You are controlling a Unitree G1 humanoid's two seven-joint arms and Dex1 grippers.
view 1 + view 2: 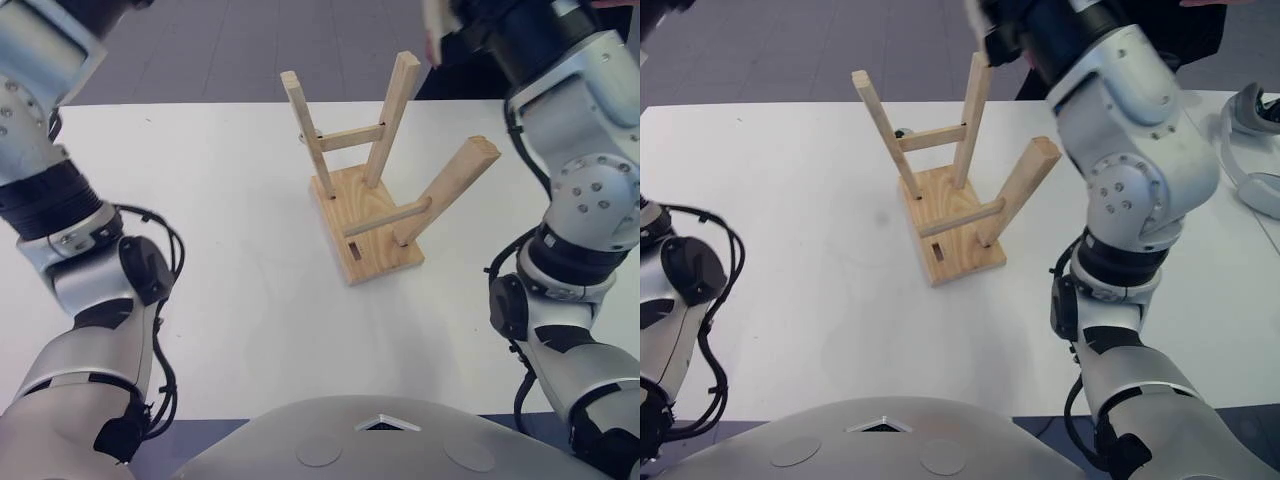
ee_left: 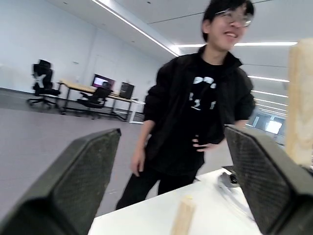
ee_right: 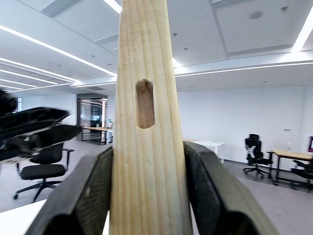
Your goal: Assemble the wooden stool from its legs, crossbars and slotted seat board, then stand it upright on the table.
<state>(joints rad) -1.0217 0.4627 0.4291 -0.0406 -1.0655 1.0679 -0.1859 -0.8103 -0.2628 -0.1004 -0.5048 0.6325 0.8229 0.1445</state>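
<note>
I had the stool upside down near the middle of the surface. Its seat board lay flat, and three legs pointed up from it. The left rear leg and right rear leg were joined by a crossbar. A third leg leaned outward on the right, with a second crossbar running from it toward the near corner. A slot at that corner looked unfilled, so I judged one leg was not yet fitted. My right hand was clamped on a leg, its fingers pressed against two opposite flat faces just below an empty mortise. From the head views I took this to be a loose leg, separate from the stool. My left hand was raised clear of the stool, fingers spread wide with nothing between them. I expected the piece to be light, stiff softwood with smooth planed faces that might slide in the pads. The joints seemed only pressed together, and the leaning leg suggested a loose one. Pulling at a leg tip would lever a joint apart, so I thought it safer to grip across flat faces low on a leg, or the board edge, when righting it.
</note>
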